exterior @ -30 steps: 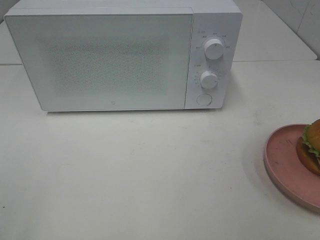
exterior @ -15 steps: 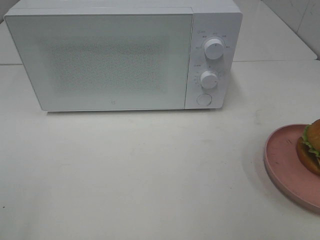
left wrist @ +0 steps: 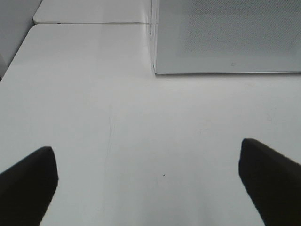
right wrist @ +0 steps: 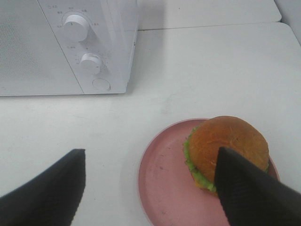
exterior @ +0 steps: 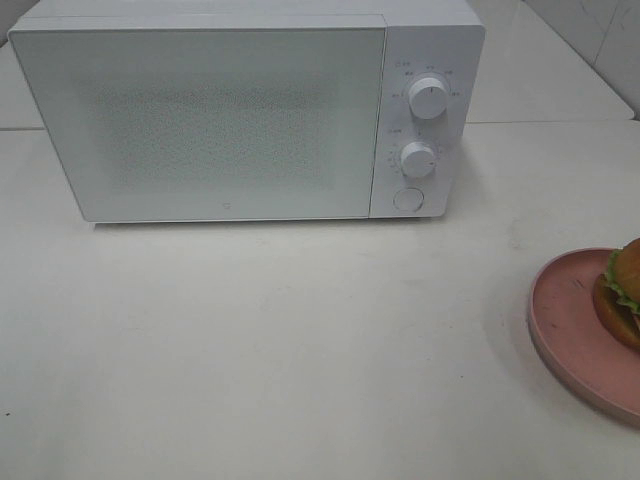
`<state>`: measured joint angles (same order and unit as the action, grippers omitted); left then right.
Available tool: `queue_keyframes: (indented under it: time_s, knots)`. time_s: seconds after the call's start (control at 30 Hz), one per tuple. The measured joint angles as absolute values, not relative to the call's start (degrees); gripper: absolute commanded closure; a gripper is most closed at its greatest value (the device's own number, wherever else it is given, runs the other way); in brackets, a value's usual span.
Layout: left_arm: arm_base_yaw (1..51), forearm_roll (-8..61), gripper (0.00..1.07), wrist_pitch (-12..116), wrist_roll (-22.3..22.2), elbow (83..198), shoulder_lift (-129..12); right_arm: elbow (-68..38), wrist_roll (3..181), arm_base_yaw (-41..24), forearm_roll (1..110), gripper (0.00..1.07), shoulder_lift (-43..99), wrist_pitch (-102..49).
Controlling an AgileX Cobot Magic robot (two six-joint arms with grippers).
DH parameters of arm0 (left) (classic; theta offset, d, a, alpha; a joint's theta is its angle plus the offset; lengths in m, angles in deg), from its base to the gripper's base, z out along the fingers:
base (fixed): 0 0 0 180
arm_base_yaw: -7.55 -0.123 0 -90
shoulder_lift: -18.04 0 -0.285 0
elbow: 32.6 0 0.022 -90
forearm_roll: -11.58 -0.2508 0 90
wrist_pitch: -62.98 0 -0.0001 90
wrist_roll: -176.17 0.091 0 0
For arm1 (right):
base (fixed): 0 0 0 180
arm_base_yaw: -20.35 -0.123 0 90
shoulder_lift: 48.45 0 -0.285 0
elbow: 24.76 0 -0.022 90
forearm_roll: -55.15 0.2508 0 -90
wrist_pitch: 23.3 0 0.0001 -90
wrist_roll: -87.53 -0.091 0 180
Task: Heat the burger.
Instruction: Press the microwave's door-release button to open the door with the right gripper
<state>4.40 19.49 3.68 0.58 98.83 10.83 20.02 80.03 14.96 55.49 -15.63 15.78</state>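
Nothing has stirred this past second: the burger (right wrist: 228, 146) sits on its pink plate (right wrist: 162, 179), right of the closed microwave (exterior: 220, 120). Left hand (left wrist: 146, 157) and right hand (right wrist: 149, 157) are both spread and empty, so heating hasn't begun.

Exterior high: mounted above, looks steeply down on the desk (exterior: 300, 350); microwave (exterior: 220, 120) at 12 o'clock, pink plate (exterior: 560, 320) with burger (exterior: 625, 290) cropped at 4 o'clock. Left wrist: low, close over the desk, faces the microwave's door corner. Right wrist: higher, tilts down on plate, burger and microwave knobs (right wrist: 77, 26). All three share microwave front and desk.
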Motion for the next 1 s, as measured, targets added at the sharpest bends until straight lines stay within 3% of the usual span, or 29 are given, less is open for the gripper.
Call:
queue_keyframes:
  time_s: [1.0]
  knots:
    - [4.40,19.49,0.09,3.68,0.58,98.83,10.83,20.08,80.03,14.96,55.49,0.32,17.26,-17.74]
